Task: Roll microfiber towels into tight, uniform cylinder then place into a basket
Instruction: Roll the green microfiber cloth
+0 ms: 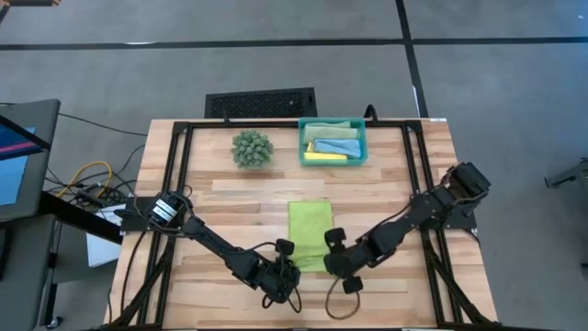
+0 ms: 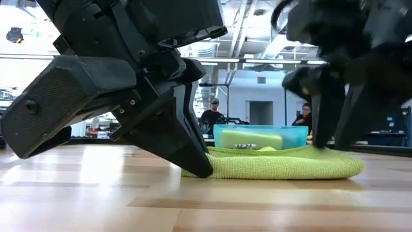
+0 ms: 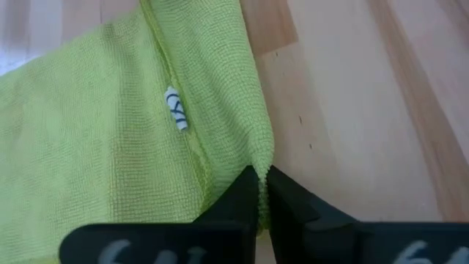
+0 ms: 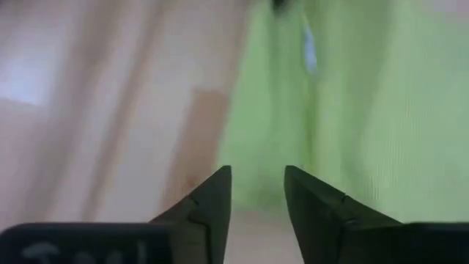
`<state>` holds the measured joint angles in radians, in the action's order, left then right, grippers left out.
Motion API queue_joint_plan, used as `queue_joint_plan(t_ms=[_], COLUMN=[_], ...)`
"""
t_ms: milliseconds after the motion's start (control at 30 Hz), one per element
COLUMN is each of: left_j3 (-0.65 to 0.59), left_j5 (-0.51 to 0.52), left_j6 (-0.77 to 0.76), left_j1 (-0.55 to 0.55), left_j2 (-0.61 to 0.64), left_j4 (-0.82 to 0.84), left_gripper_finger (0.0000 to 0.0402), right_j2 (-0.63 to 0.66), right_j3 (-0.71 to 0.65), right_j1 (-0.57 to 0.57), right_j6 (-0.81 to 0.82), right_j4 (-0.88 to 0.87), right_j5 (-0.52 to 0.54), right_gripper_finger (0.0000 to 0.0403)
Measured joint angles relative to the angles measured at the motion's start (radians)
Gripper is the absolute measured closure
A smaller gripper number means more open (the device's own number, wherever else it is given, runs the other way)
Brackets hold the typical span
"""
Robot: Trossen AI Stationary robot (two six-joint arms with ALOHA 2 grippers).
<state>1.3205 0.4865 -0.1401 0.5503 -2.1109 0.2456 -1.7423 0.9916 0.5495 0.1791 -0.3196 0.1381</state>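
Note:
A lime green towel (image 1: 310,230) lies folded into a narrow strip on the wooden table, its length running near to far. My left gripper (image 1: 287,268) is shut on its near left corner and slants down from the left. My right gripper (image 1: 333,257) stands open at the towel's near right corner (image 4: 322,132), fingers pointing down. In the low view the towel (image 2: 283,164) lies flat between the left gripper (image 2: 201,169) and the right gripper (image 2: 329,145). The teal basket (image 1: 360,147) at the far side holds several other towels. My left gripper pinches the towel's near left corner (image 3: 261,157) between its two fingers, coming slanting down from the table's left. Whether it holds one layer or several, I cannot tell. The corner stays low at the table and the rest of the towel lies flat. I cannot tell whether my right gripper's open fingertips (image 2: 320,143) touch the towel's top surface.
A round spiky green plant ball (image 1: 252,148) sits left of the basket. A black slotted grille (image 1: 261,101) lies beyond the table's far edge. Bare wood lies left and right of the towel. People show in the room behind (image 2: 212,115).

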Motion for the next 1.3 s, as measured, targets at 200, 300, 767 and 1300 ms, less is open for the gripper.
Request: queue_joint_plan(t_ms=[200, 300, 767, 1300], left_j3=[0.0, 0.0, 0.0, 0.119], left_j5=[0.001, 0.002, 0.003, 0.097], left_j6=[-0.003, -0.004, -0.005, 0.019], left_j1=[0.0, 0.0, 0.0, 0.013], left_j2=[0.0, -0.001, -0.002, -0.003], left_j4=[-0.008, -0.009, -0.017, 0.051], left_gripper_finger=[0.0398, 0.0396, 0.0395, 0.0334], right_j2=[-0.033, -0.091, -0.22, -0.216], right_j3=[0.004, -0.001, 0.005, 0.017], right_j1=[0.061, 0.063, 0.02, 0.016], right_j6=[-0.133, -0.144, -0.238, -0.232], right_j4=[0.272, 0.352, 0.369, 0.306], right_j5=[0.021, 0.02, 0.185, 0.146], right_gripper_finger=[0.0255, 0.0255, 0.0194, 0.0393])
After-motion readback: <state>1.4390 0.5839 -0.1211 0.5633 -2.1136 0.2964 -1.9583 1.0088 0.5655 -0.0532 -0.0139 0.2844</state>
